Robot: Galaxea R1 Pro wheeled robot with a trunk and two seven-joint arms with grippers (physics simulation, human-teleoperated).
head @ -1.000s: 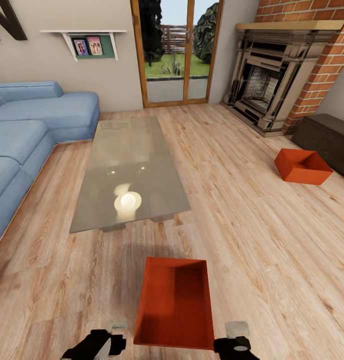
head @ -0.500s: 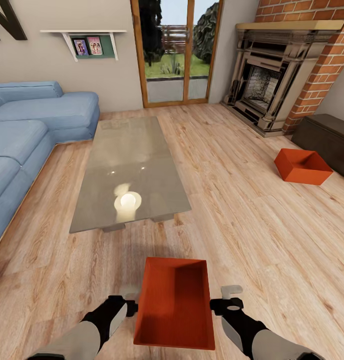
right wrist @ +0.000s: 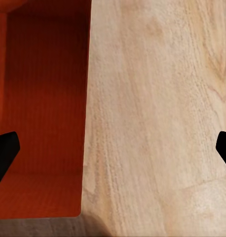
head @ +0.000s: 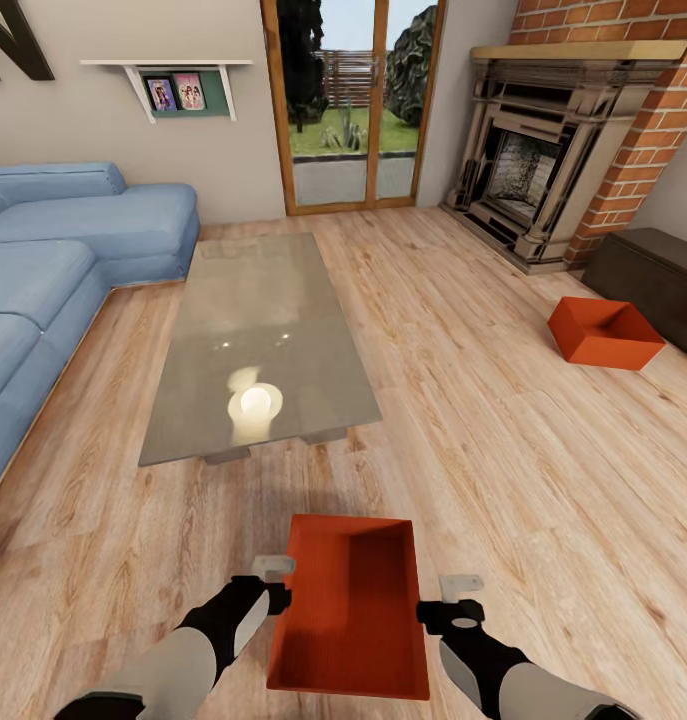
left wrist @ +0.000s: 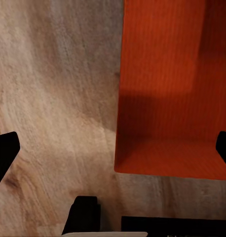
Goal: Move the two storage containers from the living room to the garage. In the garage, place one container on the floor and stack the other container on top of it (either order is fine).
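Progress: early. Both bins sit in the living rm, nothing carried or stacked yet; garage trip + stacking all left, by my read.
Near bin: orange-red rectangular tray-like storage container (head: pixel 351 610) flat on the floor right in front of the robot, long axis pointing away, empty, between the 2 arms.
Far bin: 2nd identical orange-red container (head: pixel 605 332) on the floor well off to the right, just beside a long dark brown bench (head: pixel 655 282).
Left hand: left hand (head: pixel 271 582) spread wide, gripping nothing, at the near bin's left wall; wrist view shows that wall's edge between the black fingertips (left wrist: pixel 5 154), contact not clear.
Right hand: right hand (head: pixel 461 598) also spread wide, empty, just outside the bin's right wall; wrist view has wall edge + bare planks between its tips.
Step in hand: prob. lining up a 2-arm pinch on the near bin's side walls.
Surface: light wood-plank flooring (head: pixel 503 450), smooth, level.
Room: blue sectional sofa (head: pixel 73 250) at left, glass coffee worktop (head: pixel 258 340) centre w/ lamp glare, red brick fireplace (head: pixel 573 130) at right, glazed wood-framed door (head: pixel 351 100) at back, wall shelf w/ photos (head: pixel 175 88).
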